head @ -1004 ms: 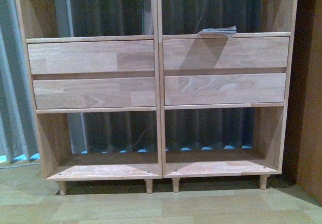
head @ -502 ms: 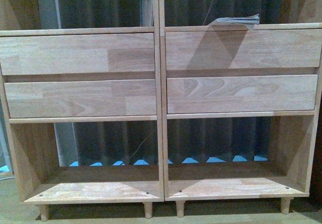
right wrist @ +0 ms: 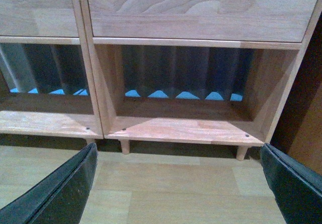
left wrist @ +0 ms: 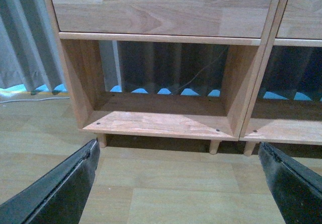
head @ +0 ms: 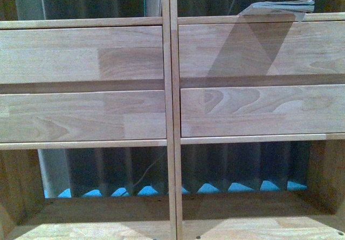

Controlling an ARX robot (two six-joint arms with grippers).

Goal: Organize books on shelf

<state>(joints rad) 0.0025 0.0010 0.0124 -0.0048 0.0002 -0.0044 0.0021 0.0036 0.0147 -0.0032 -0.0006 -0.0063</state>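
The light-wood shelf (head: 170, 110) fills the front view, with four plain drawer fronts in two columns. A thin stack of books (head: 284, 5) lies flat on the ledge above the right column's upper drawer, its edge jutting over the front. Neither arm shows in the front view. My left gripper (left wrist: 181, 183) hangs open over the floor before the left column's empty bottom compartment (left wrist: 161, 121). Before the right column's empty bottom compartment (right wrist: 183, 126), my right gripper (right wrist: 178, 183) is open too, holding nothing.
Grey curtains (head: 226, 164) with a blue strip at the floor show through the backless compartments. A darker brown cabinet (right wrist: 307, 128) stands right of the shelf. A cable (left wrist: 30, 99) lies on the wood floor (left wrist: 166, 183) at the left.
The front camera has come closer to the shelf: the drawers look larger, the legs and floor have dropped out of view, and the books have shifted up and right.
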